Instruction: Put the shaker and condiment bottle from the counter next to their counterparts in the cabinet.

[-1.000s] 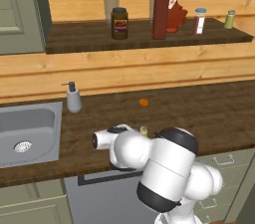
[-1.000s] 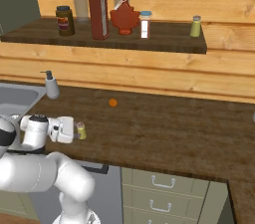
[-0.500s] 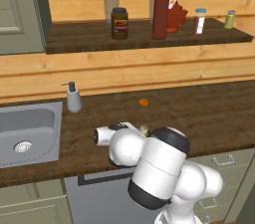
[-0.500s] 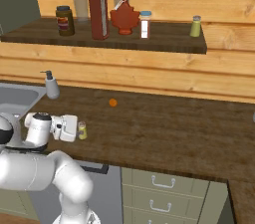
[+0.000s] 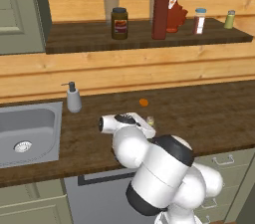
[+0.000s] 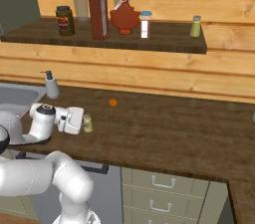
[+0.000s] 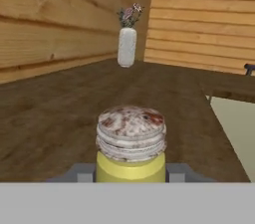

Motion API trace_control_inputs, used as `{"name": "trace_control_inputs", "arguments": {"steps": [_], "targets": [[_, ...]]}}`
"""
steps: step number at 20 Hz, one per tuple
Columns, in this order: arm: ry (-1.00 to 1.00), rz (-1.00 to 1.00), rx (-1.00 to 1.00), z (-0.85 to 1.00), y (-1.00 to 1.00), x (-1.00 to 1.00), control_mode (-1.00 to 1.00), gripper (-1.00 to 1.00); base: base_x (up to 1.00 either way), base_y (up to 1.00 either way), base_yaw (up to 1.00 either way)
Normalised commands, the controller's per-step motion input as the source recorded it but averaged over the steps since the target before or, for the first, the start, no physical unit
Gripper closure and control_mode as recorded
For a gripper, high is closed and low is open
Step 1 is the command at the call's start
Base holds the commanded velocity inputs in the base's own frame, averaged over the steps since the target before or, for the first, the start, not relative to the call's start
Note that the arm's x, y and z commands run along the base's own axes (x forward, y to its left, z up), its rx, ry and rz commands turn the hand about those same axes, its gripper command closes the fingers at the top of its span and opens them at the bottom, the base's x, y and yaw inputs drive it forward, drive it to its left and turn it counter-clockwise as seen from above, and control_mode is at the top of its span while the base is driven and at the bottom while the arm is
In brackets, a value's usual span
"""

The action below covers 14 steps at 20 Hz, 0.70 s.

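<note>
The tiny yellowish-green shaker is held upright just above the dark wood counter, near its front edge. My gripper reaches in level from the left and is shut on the shaker's body, a dark fingertip on each side. On the cabinet shelf, the tall dark-red condiment bottle stands right beside the squat maple-leaf bottle.
The shelf also holds a brown jar, a white blue-capped shaker and a small green shaker. A soap dispenser stands by the steel sink. A small orange item lies behind the shaker.
The fingers have closed from wide open onto the shaker. The arm shifted only slightly; the shaker has moved up and to the right with the gripper.
</note>
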Motion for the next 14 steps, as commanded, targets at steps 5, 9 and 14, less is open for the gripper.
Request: {"name": "trace_control_inputs", "arguments": {"steps": [5,9,14], "targets": [[-0.06,0.02,0.05,0.98,-0.38,-0.28,-1.00,1.00,0.00,0.00,0.00],[-0.11,0.04,0.07,1.00,-0.50,-0.37,-1.00,1.00,0.00,0.00,0.00],[-0.21,0.01,0.03,0.93,-0.53,-0.52,-1.00,1.00,0.00,0.00,0.00]]}}
